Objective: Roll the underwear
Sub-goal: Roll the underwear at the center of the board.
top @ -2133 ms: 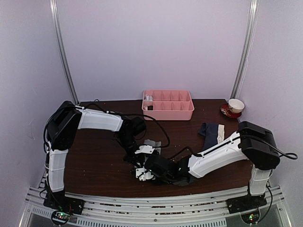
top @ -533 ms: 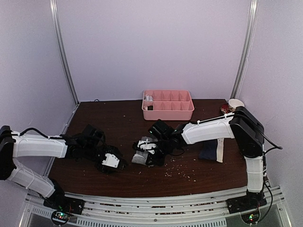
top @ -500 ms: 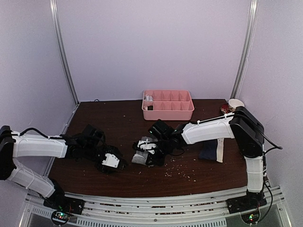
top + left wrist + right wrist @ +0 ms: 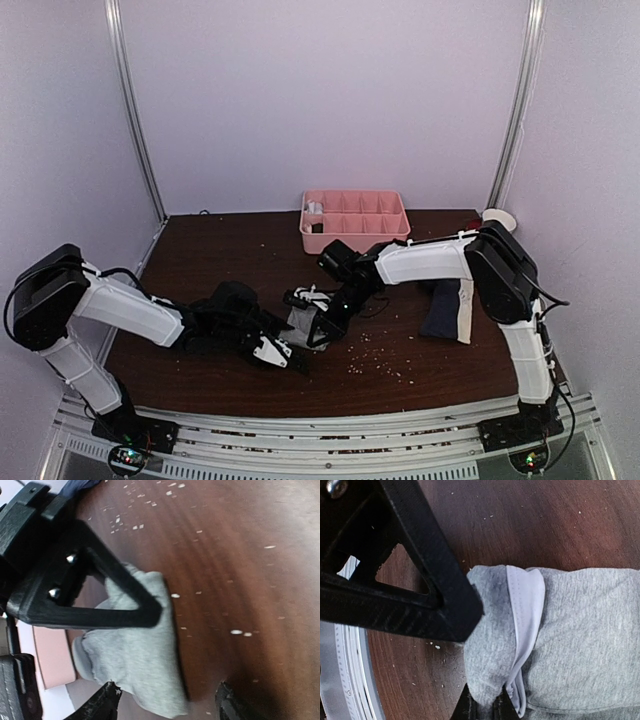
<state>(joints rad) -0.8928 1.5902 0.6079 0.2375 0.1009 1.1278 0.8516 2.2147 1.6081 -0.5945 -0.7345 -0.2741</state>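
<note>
The grey underwear lies bunched in a roll at mid-table. My right gripper is shut on a fold of it; in the right wrist view the fingertips pinch the grey underwear beside a pale inner seam. My left gripper sits just left of the roll, open. In the left wrist view the edge of the grey underwear lies between the tips of my left gripper. The navy underwear with its cream waistband lies flat to the right, untouched.
A pink compartment tray stands at the back centre with small items in its left cells. A cup on a saucer peeks out behind the right arm. Pale crumbs dot the dark wooden table. Metal rails run along the near edge.
My left arm has swung in from the left, bringing its gripper right up against the grey roll. The right gripper has shifted slightly, still holding the cloth.
</note>
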